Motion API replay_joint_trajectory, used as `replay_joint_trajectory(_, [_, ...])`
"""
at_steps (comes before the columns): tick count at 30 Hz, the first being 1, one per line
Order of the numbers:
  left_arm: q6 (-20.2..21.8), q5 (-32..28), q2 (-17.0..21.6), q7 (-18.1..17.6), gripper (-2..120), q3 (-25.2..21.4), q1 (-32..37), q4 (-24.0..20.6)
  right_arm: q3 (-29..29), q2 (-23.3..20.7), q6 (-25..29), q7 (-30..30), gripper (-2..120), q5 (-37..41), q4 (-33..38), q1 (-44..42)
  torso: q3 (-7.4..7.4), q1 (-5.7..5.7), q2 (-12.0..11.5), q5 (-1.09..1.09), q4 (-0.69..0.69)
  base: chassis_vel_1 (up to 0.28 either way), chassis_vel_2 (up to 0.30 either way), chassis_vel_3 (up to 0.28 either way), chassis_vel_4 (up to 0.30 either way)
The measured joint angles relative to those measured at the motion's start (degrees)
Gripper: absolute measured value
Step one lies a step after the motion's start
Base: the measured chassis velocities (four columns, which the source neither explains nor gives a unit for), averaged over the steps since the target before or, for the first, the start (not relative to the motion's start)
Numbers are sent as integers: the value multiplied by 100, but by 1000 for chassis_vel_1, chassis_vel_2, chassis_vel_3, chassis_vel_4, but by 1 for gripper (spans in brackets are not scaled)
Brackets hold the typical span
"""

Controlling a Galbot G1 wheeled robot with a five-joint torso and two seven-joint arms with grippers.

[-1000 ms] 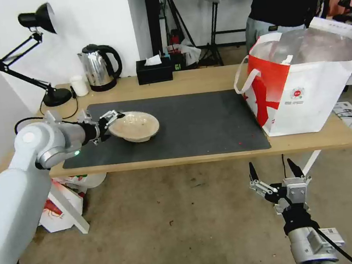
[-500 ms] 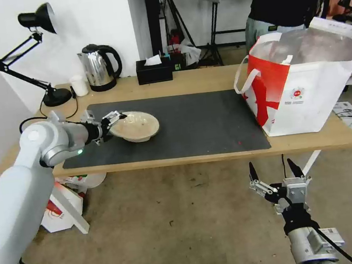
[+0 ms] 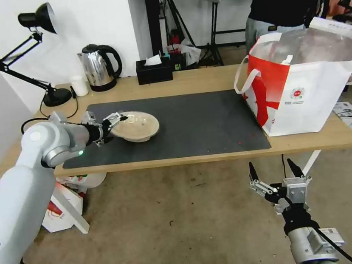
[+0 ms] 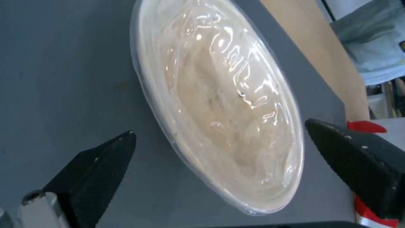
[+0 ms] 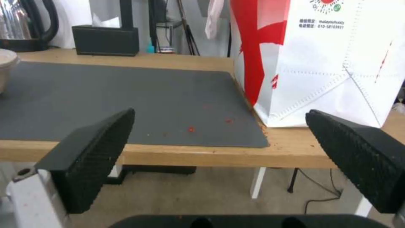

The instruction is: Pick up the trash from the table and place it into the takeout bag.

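Shallow beige paper bowl on dark grey mat of light-wood table, left gripper at its rim, jaws wide apart, gripping nothing. White-and-red takeout bag far right. Behind: steel kettle, black tissue box, black desk lamp. Right gripper low before table edge, spread, empty.

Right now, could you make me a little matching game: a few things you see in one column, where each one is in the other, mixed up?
Things:
1. beige paper bowl
2. takeout bag
3. right gripper
4. black tissue box

Places:
a. below the table's front edge, over the floor
b. on the dark mat, at the left gripper's open fingers
c. at the table's back edge, beside the kettle
d. standing at the table's right end

Pairs: 1-b, 2-d, 3-a, 4-c
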Motion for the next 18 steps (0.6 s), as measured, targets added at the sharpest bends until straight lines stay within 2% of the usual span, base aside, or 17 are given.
replay_joint_trajectory(7, [16, -30, -32, -118, 100, 42, -39, 42, 0, 0, 0, 0, 100, 0, 0, 0, 0, 0, 0, 0, 0, 0, 0, 0, 0])
replay_joint_trajectory(18, [17, -30, -146, -97, 100, 78, -138, 286, 0, 0, 0, 0, 100, 0, 0, 0, 0, 0, 0, 0, 0, 0, 0, 0, 0])
